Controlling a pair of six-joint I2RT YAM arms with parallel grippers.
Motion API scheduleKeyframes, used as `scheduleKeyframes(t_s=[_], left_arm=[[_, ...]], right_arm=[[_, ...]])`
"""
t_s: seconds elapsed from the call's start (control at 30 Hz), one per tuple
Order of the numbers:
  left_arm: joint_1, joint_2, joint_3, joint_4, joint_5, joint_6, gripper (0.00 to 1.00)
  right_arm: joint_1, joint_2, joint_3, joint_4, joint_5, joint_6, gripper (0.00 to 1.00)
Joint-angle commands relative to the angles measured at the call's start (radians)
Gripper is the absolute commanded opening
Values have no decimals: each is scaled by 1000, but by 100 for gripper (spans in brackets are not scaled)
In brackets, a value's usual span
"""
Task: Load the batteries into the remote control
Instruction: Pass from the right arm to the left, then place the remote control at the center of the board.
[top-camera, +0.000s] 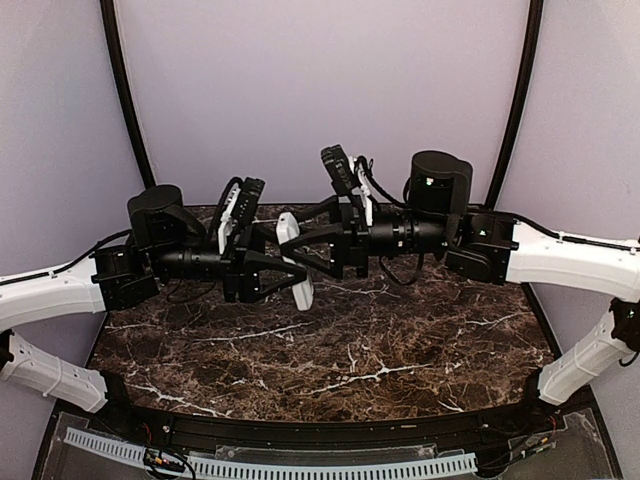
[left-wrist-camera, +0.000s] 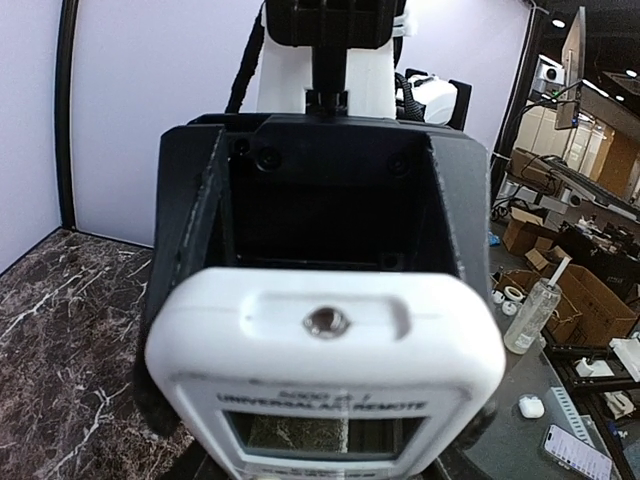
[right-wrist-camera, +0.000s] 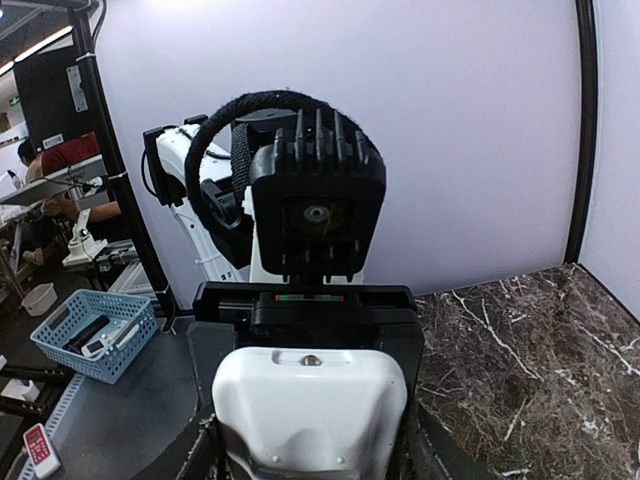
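Hanging over veined marble (top-camera: 350, 350) is a smooth, round-cornered white remote control (left-wrist-camera: 320, 340).

Both arms are up off the table, elbows out wide, forearms level and pointing straight at each other across the middle. The left arm (top-camera: 60, 290) comes in from the left, the right arm (top-camera: 570, 260) from the right and a touch farther back. The left gripper (top-camera: 284, 272) and right gripper (top-camera: 310, 248) meet nose to nose. Left's jaws pinch the remote control (top-camera: 302, 292). Right's fingers flank its other end, but I honestly can't tell if they're gripping.
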Motion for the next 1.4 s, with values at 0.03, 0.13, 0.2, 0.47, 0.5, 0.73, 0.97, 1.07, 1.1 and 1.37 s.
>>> scheduleKeyframes(t_s=[0.03, 0.13, 0.2, 0.47, 0.5, 0.73, 0.97, 1.07, 1.1, 1.37], left_arm=[[0, -39, 4, -89, -70, -17, 8], [-1, -46, 6, -231, -209, -26, 1], [0, -26, 26, -369, -352, -49, 0], [9, 194, 109, -736, -630, -122, 0], [27, 235, 120, -768, -642, -135, 0], [150, 420, 200, -856, -618, -306, 0], [243, 581, 250, -920, -505, -446, 1], [281, 660, 314, -1037, -504, -442, 1], [285, 672, 329, -1056, -510, -441, 1], [290, 749, 384, -1086, -488, -484, 28]], right_arm=[[6, -44, -12, 1, 77, 3, 98], [4, -62, -11, -60, 187, 10, 99], [0, -73, -8, -118, 285, 22, 99], [-8, -126, -51, -344, 629, 80, 99], [-9, -132, -59, -369, 654, 86, 99], [-27, -137, -52, -630, 824, 151, 99], [-36, -136, -34, -815, 881, 178, 99], [-36, -134, -25, -851, 856, 179, 99], [-36, -132, -23, -869, 859, 182, 99], [-57, -107, -12, -903, 842, 153, 99]])
